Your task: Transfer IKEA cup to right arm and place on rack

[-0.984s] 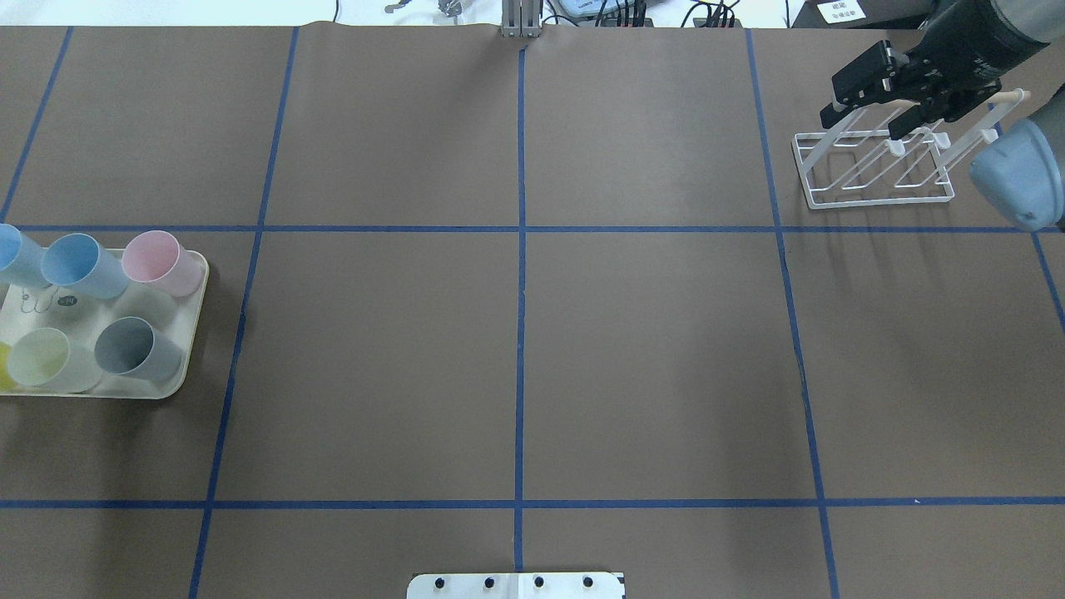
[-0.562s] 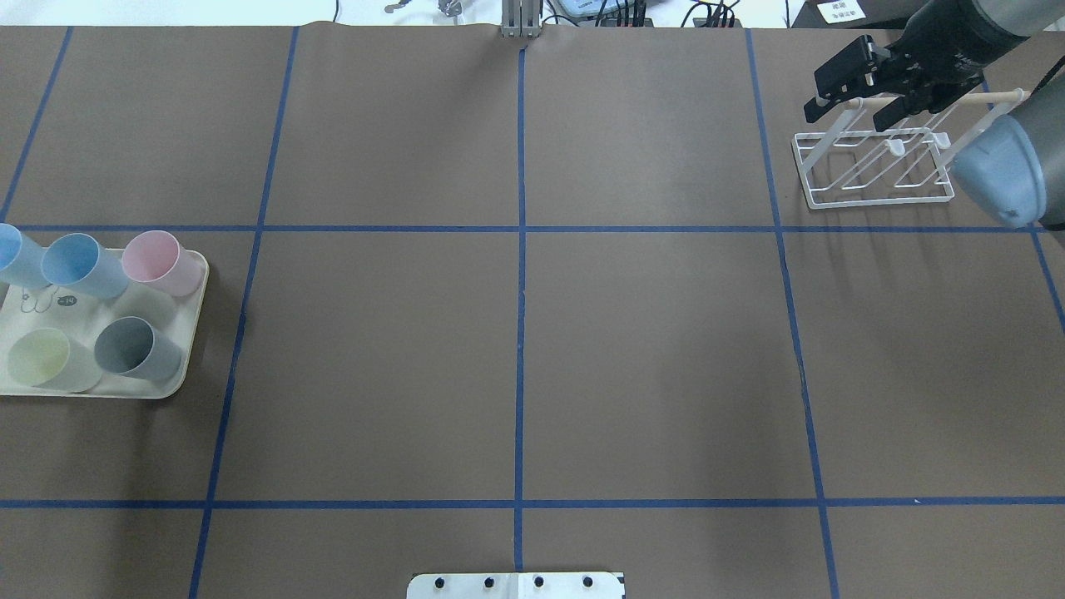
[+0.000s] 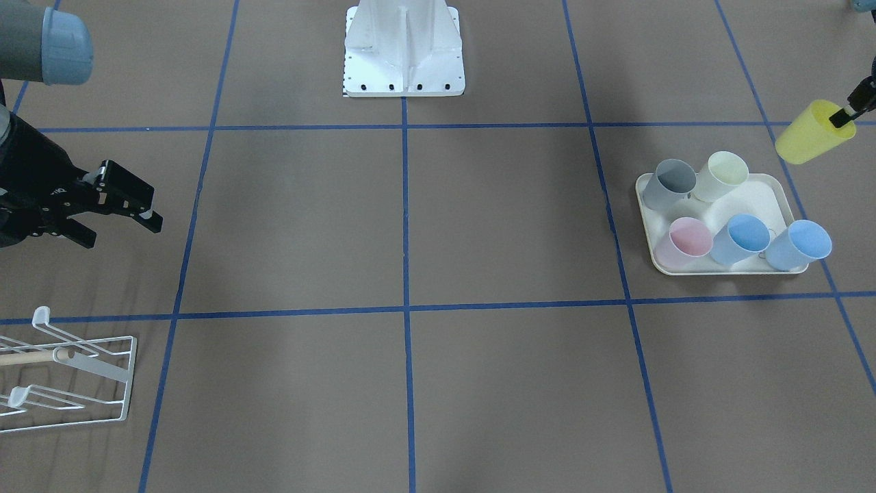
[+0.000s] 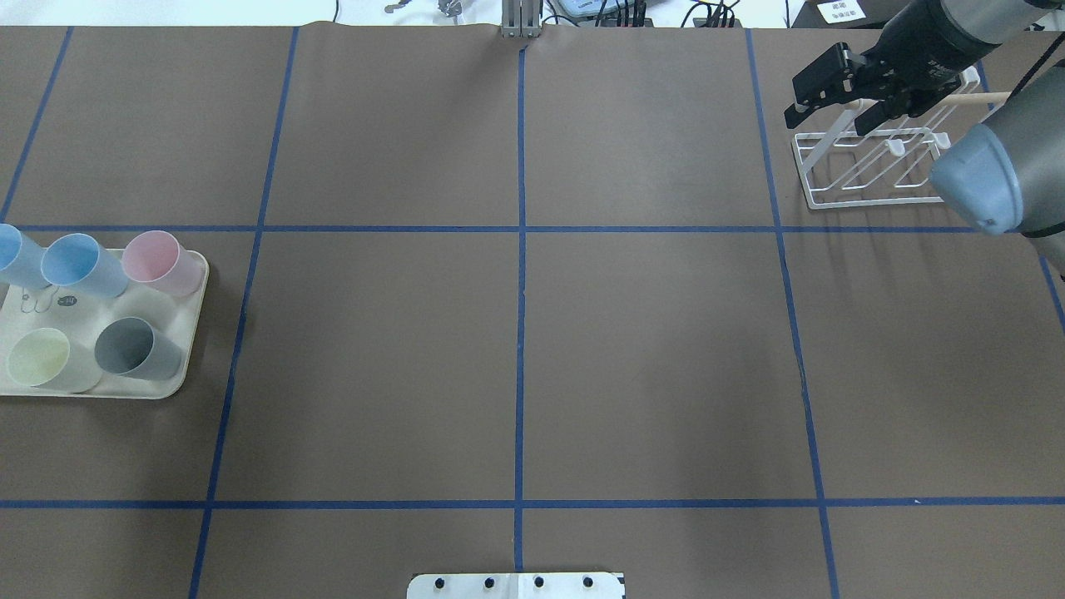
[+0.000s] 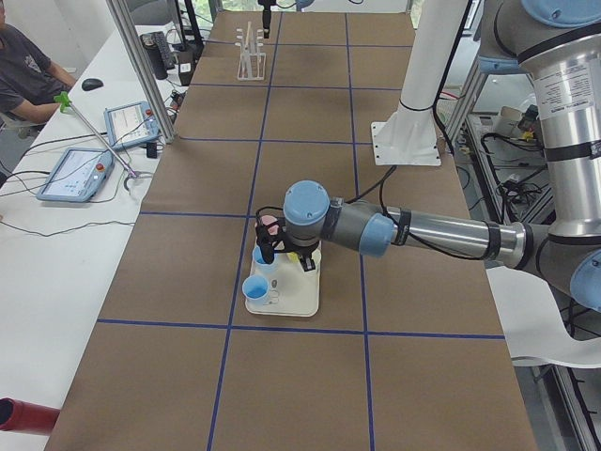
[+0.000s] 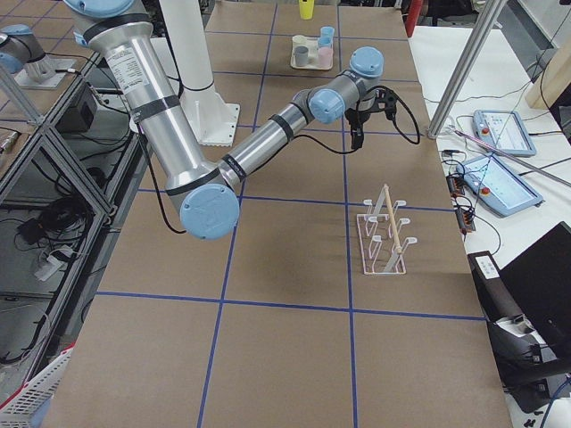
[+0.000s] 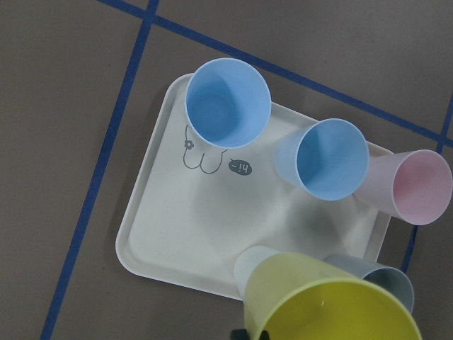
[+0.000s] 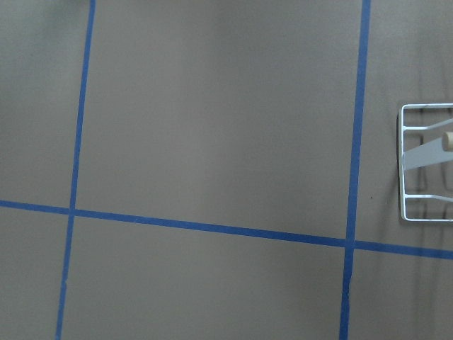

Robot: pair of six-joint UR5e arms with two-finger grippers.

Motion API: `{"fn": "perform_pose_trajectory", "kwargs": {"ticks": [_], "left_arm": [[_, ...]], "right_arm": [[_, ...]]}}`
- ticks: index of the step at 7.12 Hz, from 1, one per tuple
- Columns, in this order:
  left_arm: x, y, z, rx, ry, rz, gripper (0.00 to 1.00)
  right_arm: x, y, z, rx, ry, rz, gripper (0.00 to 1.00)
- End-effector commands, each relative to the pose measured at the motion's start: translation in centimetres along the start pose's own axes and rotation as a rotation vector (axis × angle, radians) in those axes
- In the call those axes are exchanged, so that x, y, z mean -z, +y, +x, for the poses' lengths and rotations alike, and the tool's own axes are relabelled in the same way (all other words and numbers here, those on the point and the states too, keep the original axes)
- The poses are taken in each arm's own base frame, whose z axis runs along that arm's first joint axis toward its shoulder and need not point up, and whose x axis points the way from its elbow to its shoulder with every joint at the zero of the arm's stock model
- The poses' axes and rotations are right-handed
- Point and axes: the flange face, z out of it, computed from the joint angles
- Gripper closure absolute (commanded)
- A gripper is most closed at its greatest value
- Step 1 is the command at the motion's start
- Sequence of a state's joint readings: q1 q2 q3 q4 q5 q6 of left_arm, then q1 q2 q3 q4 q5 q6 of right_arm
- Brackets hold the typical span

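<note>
Holding the yellow IKEA cup (image 3: pixel 814 133) up in the air at the table's left end, tilted, just off a corner of the rabbit-print tray (image 3: pixel 777 195) rather than standing on it. Pinching it by the rim alone: left gripper (image 3: pixel 845 116) clamping the cup's wall with one dark finger at the lip, the rest of the pincer lying out of frame. Looking down from the left wrist past the same cup onto the tray, with a grey cup (image 7: pixel 386 280) and a pale cream cup (image 7: pixel 255 262) right beneath it, and a blue cup (image 7: pixel 228 103), a second blue cup (image 7: pixel 331 157) and a pink cup (image 7: pixel 421 188) standing further along.

Hovering well apart, at the opposite end: right gripper (image 4: pixel 828 116) raised above the table near the white wire rack (image 4: pixel 882 200), jaws spread wide and gripping nothing.

Judging the job as barely begun: lifting done, handover and racking both ahead.

Judging the rim pinch as the weak point. Risking a swing or a slide out of the fingers while crossing the table, given a smooth, light plastic wall held at one spot. Risking a drop at the handover by letting go before the right pincer is squeezing the body firmly, or a dented cup by squeezing too hard. Risking a knock to the rack too, light wire with nothing visibly pinning it down, by swinging the right arm past it or by lowering the cup off-line from a prong
</note>
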State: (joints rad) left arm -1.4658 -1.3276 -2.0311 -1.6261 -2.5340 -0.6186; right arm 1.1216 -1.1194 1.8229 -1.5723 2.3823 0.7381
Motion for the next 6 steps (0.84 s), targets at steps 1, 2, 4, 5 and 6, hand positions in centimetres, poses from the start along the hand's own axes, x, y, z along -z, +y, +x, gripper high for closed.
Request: {"fn": "perform_pose_trajectory", "kwargs": {"ticks": [1,2,4,5,6], "left_arm": [[5.1,-2.7,7.8,0.038,-0.082,0.067,1.0],[6.6,-4.2,10.7,0.088,-0.125,0.099,1.0],[7.8,-5.0,16.7,0.203,-0.067,0.147,1.0],[6.5,-4.9,18.4,0.216,-0.025,0.162,1.0],[4.9,-4.7,20.5,0.256,0.046,0.178,1.0]], "right_arm": [[-1.5,-0.1,-3.7,-0.026,0.025,0.026,0.0],[-2.4,-0.1,-5.8,-0.03,0.042,0.048,0.0],[-5.7,-0.3,-9.0,-0.053,-0.019,0.123,0.0],[-8.1,-0.4,-10.0,-0.111,-0.097,0.19,0.0],[-10.2,0.1,-10.9,-0.174,-0.182,0.23,0.0]]}}
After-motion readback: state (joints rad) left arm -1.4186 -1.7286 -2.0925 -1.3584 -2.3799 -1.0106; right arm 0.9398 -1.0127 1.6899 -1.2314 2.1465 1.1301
